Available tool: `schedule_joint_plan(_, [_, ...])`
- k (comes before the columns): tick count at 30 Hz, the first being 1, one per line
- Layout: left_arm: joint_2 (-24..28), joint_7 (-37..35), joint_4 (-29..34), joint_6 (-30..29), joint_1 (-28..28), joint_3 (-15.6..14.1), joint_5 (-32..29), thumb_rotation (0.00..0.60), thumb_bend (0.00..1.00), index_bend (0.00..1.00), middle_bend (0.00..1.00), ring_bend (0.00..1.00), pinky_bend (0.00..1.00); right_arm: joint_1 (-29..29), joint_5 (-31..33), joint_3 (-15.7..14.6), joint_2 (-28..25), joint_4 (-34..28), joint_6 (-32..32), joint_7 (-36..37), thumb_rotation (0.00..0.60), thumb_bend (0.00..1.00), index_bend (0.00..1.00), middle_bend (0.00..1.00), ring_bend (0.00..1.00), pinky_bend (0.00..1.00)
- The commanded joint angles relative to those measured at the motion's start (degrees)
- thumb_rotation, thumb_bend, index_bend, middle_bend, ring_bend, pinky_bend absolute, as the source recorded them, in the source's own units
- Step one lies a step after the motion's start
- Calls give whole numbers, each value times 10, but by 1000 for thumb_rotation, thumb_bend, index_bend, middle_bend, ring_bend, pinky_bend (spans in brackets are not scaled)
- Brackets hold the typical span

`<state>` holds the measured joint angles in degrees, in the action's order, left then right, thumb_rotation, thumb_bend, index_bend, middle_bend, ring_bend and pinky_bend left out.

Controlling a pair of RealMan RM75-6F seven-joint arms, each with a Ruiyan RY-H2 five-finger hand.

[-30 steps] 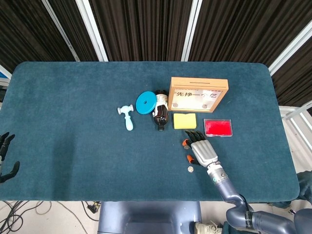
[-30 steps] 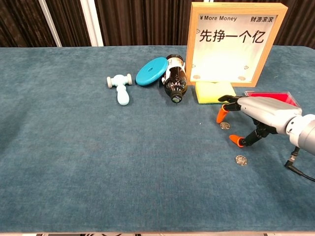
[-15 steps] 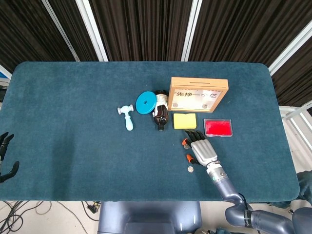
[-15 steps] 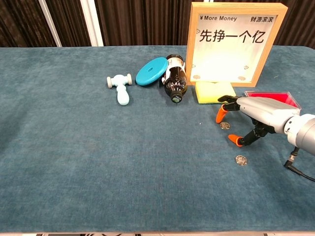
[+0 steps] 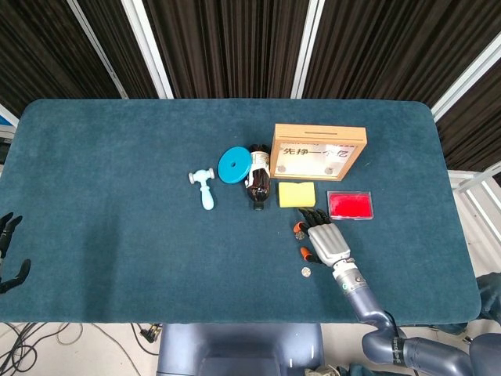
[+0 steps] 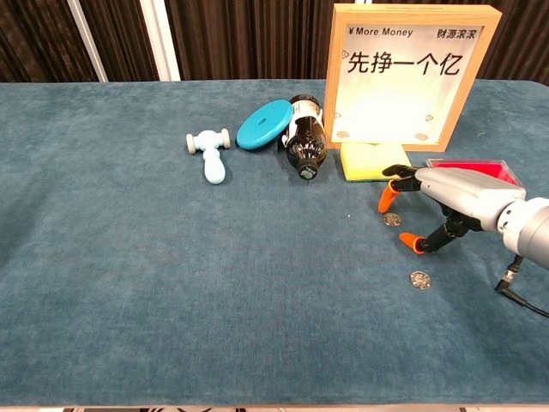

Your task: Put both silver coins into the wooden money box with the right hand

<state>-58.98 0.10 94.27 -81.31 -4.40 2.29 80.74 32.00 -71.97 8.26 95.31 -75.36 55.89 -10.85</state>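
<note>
I see the wooden money box (image 6: 412,75) standing upright at the back of the counter (image 6: 129,283), its pale front panel facing me; I cannot tell whether anything lies inside it. Just in front of it sit a yellow sponge (image 6: 371,161) and a red tray (image 6: 476,168), the tray partly hidden behind my right hand (image 6: 450,202).

I count two silver coins. One coin (image 6: 392,220) lies just under the orange fingertips (image 6: 385,201) of my right hand; the nearer coin (image 6: 419,280) lies apart from it, closer to the counter's front edge. My right hand hovers over the first coin with its fingers spread and holds nothing. My left hand (image 5: 9,252) shows only at the far left edge of the head view, fingers apart, holding nothing.

Also on the counter: one brown bottle (image 6: 304,144) on its side, one blue disc (image 6: 264,124) leaning against it, and one pale blue toy hammer (image 6: 211,153).
</note>
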Motion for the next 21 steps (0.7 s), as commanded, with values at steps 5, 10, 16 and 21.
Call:
schedule_joint_plan(5, [1, -2, 2, 2, 0, 0, -2, 600, 396, 55, 0, 0, 0, -1, 3, 0, -2, -2, 2, 3, 600, 481, 350, 4, 0, 0])
schedule_joint_plan(10, [2, -2, 2, 4, 0, 0, -3, 600, 396, 55, 0, 0, 0, -1, 6, -3, -4, -4, -2, 4, 600, 481, 351, 5, 0, 0])
schedule_joint_plan(16, [2, -1, 3, 3, 0, 0, -4, 600, 396, 59, 0, 0, 0, 0, 8, -4, -3, -2, -5, 5, 600, 481, 351, 5, 0, 0])
schedule_joint_plan(21, [2, -1, 3, 4, 0, 0, -4, 600, 396, 61, 0, 0, 0, 2, 12, -2, -1, 2, -6, 7, 600, 482, 351, 5, 0, 0])
